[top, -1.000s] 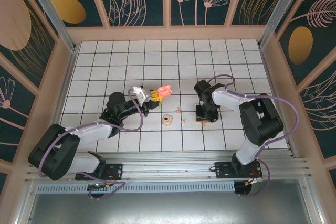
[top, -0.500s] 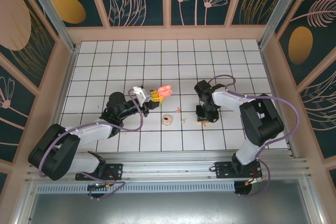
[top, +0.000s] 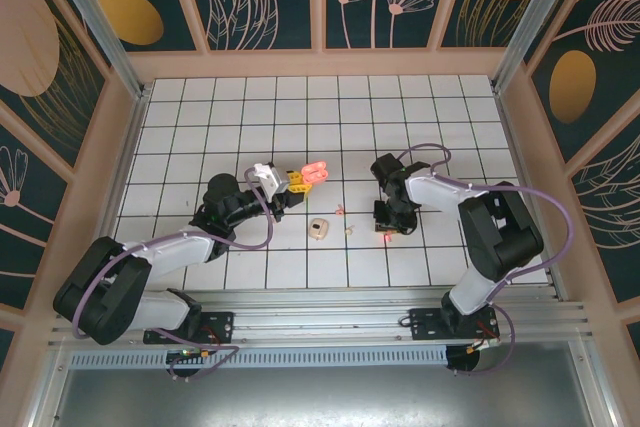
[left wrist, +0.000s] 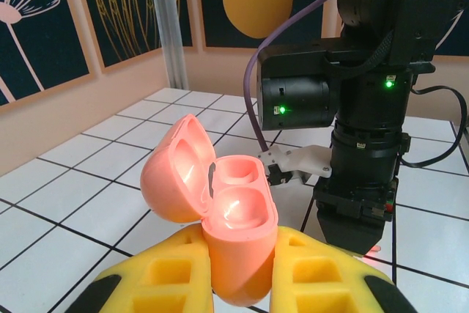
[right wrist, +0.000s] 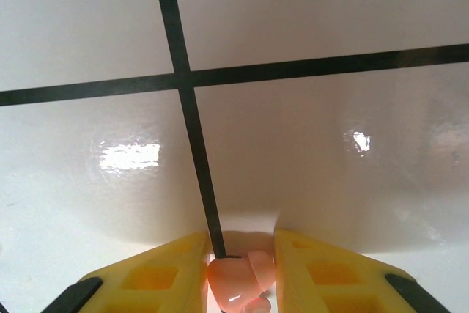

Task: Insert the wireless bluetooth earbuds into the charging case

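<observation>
Though tiny, earbud (right wrist: 238, 280) within right hand (right wrist: 240, 254)

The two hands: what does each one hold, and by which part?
Left hand: the open pink charging case, gripped by its lower body. Right hand: nothing yet, its fingers still closing on a pink earbud.

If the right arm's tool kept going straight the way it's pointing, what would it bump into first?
The white tiled table, very likely: the right tool points down at it from close by, with a pink earbud lying between its closing fingers. Exact gap unclear.
</observation>
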